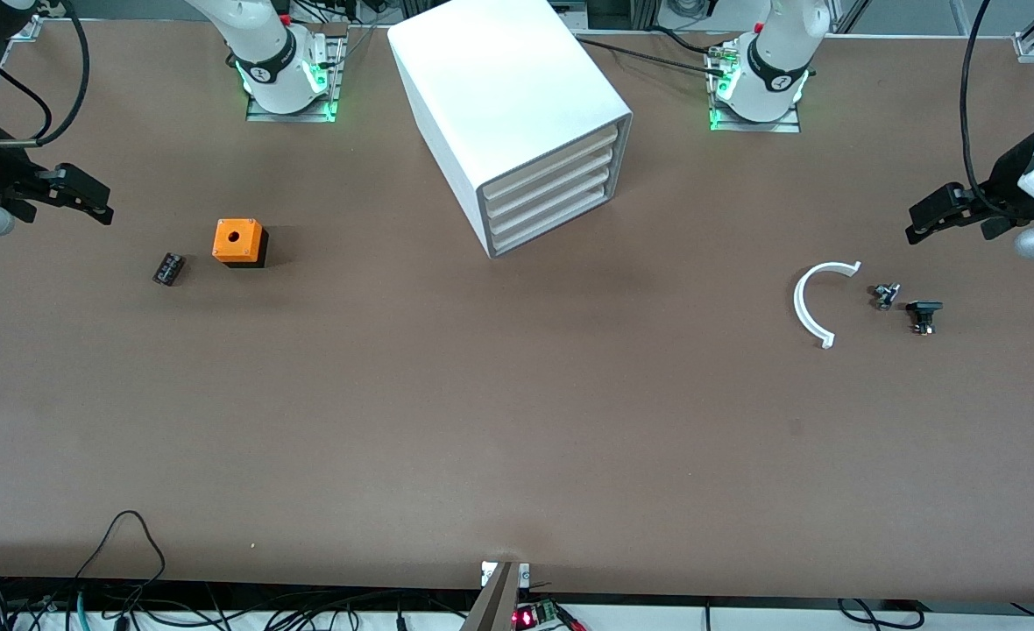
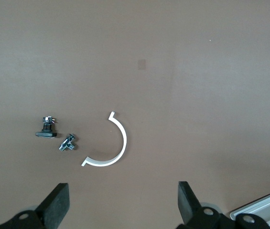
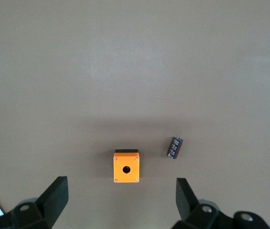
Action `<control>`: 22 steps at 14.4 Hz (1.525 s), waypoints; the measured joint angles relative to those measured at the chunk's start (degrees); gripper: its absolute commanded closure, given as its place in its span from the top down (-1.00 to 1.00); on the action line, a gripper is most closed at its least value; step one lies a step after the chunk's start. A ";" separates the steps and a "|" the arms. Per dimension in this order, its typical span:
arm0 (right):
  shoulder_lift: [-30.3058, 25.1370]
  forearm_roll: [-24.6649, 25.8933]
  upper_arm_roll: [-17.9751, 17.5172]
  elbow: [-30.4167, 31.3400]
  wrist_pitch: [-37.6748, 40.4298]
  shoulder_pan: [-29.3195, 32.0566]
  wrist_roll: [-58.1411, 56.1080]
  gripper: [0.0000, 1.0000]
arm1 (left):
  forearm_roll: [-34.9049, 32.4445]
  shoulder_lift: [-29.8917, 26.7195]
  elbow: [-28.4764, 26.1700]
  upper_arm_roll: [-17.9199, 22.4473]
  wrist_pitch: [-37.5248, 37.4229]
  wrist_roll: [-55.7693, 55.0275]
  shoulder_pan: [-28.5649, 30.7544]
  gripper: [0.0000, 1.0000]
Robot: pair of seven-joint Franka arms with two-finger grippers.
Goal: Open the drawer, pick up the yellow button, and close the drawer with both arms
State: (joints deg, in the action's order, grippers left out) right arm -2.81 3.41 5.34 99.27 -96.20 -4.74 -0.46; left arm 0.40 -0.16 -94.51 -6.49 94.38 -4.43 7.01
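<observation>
Cabinet point(image 1: 517, 123) sits on the brown tabletop point(image 1: 517, 421) between the two arm bases, big white box w/ grey rim, its four fronts angled toward the front camera and the left arm's end. Drawer point(image 1: 552, 161), the top one of the four, is pushed in flush, same as the three below it. Can't tell where the button is.

Left hand point(image 1: 918, 226) hangs in the air off toward the left arm's end from the cabinet, fingers spread wide, nothing between them. Left wrist view confirms: both black fingers point(image 2: 56, 202) stand well apart w/ bare tabletop in the gap. Near that hand lie a white curved strip point(image 1: 810, 302), then two small dark parts, one w/ metal bits point(image 1: 885, 294) and a black flat-headed one point(image 1: 923, 314), all nearer the front camera than the cabinet and toward the left arm's end from it. The two small parts sit close together, just beside the strip but not touching it.

Right hand point(image 1: 101, 210) hovers out toward the right arm's end from the cabinet, also wide open and empty; right wrist view shows fingers point(image 3: 53, 198) far apart. Orange cube point(image 1: 238, 242) w/ a hole on top stands on a black base toward that end from the cabinet, and a small black block point(image 1: 167, 268) lies just beside it, apart from it.
</observation>
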 measured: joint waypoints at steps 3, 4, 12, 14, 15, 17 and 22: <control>0.00 -0.03 0.00 0.00 -0.07 0.00 0.00 1.00 | 0.00 0.00 0.16 -0.19 -0.02 0.06 -0.03 1.00; 0.00 -0.03 0.00 0.00 -0.07 0.00 0.00 1.00 | 0.00 0.00 0.37 -0.24 -0.02 0.06 -0.05 1.00; -0.01 -0.03 -0.19 -0.01 -0.13 -0.06 0.00 1.00 | 0.00 0.02 0.70 -0.27 -0.19 0.06 -0.06 1.00; -0.01 -0.03 -0.37 -0.14 -0.15 -0.11 0.00 1.00 | 0.00 0.02 0.72 -0.28 -0.19 0.06 -0.07 1.00; -0.01 -0.03 -0.39 -0.38 -0.18 -0.14 0.00 1.00 | 0.00 0.05 0.73 -0.31 -0.19 0.09 -0.10 1.00; -0.01 -0.03 -0.40 -0.85 -0.18 -0.14 0.00 1.00 | 0.00 0.29 0.85 -0.42 -0.19 0.10 -0.29 1.00; 0.35 -0.03 -0.45 -0.94 -0.18 -0.18 0.00 1.00 | 0.05 5.17 0.92 -3.00 -1.22 0.11 -2.51 1.00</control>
State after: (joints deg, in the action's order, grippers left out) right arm -2.46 3.37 4.89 98.34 -96.38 -4.92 -0.46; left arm 0.45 5.01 -93.59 -9.49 93.16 -4.32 4.50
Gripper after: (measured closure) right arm 0.000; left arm 0.000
